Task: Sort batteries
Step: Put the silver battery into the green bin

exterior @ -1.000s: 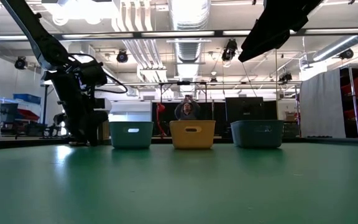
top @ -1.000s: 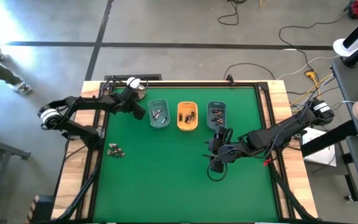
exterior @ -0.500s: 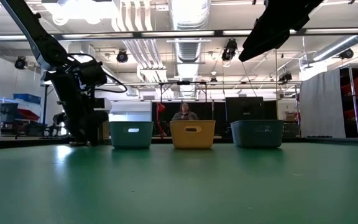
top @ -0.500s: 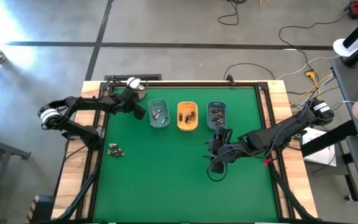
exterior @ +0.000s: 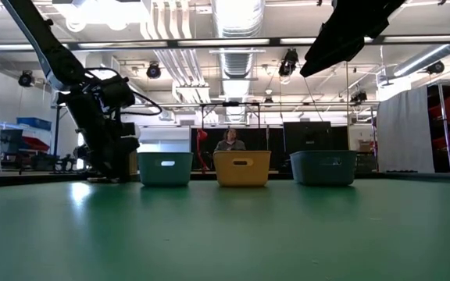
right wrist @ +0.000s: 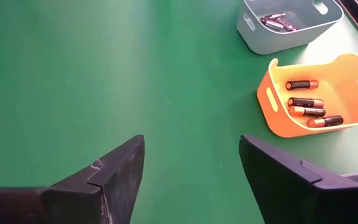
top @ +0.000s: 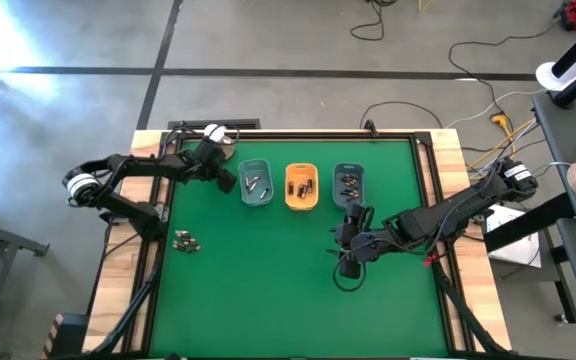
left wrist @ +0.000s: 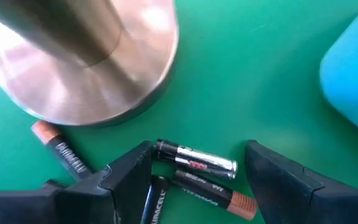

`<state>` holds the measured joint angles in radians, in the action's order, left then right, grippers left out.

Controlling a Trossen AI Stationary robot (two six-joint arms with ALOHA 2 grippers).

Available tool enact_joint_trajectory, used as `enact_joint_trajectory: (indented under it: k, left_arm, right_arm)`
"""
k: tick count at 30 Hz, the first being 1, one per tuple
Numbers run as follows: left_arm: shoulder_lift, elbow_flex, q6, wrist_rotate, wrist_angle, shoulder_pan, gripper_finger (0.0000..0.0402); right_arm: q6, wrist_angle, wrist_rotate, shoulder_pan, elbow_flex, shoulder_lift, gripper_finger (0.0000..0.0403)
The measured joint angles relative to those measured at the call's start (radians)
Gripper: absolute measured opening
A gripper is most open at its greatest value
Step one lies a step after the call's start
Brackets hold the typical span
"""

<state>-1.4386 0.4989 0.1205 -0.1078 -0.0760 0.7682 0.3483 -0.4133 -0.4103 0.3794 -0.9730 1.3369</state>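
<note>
Your left claw (left wrist: 194, 177) gapes apart over batteries (left wrist: 194, 165) beside the metal base (left wrist: 82, 68); your right claw (right wrist: 191, 171) hangs apart above bare counter (right wrist: 73, 74).

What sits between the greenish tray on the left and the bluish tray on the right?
The orange tray sits between the teal tray and the grey-blue tray; the high view shows dark batteries inside it.

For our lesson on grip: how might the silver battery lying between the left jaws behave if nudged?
The silver battery is a smooth cylinder lying on its side, so it would probably roll. Its shiny casing looks slippery. It looks rigid, unlikely to bend.
</note>
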Motion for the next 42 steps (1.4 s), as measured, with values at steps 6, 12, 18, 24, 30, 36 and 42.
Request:
enact_joint_trajectory:
  k: [6, 12, 18, 24, 30, 36, 42]
  left_arm:
    - [0.0, -0.007, -0.005, 0.013, 0.015, 0.0, 0.023]
    - [0.001, -0.012, -0.034, 0.014, 0.019, 0.0, 0.023]
    - [0.003, -0.017, -0.075, 0.017, 0.022, 0.0, 0.0226]
    - [0.003, -0.017, -0.087, 0.023, 0.016, -0.002, 0.017]
    - [0.005, -0.018, -0.111, 0.028, 0.013, -0.002, 0.0122]
    - [0.034, -0.021, -0.113, 0.023, -0.007, -0.002, 0.0096]
    - [0.068, -0.023, -0.108, 0.016, -0.034, -0.001, 0.0087]
  right_arm:
    - [0.0, 0.0, 0.0, 0.0, 0.0, 0.0, 0.026]
    - [0.0, 0.0, 0.0, 0.0, 0.0, 0.0, 0.027]
    - [0.0, 0.0, 0.0, 0.0, 0.0, 0.0, 0.0263]
    - [0.0, 0.0, 0.0, 0.0, 0.0, 0.0, 0.0255]
    - [0.0, -0.001, 0.0, 0.0, 0.0, -0.005, 0.0256]
    - [0.0, -0.04, -0.001, 0.0, -0.019, -0.045, 0.0264]
    - [-0.006, -0.078, -0.001, 0.0, -0.022, -0.06, 0.0266]
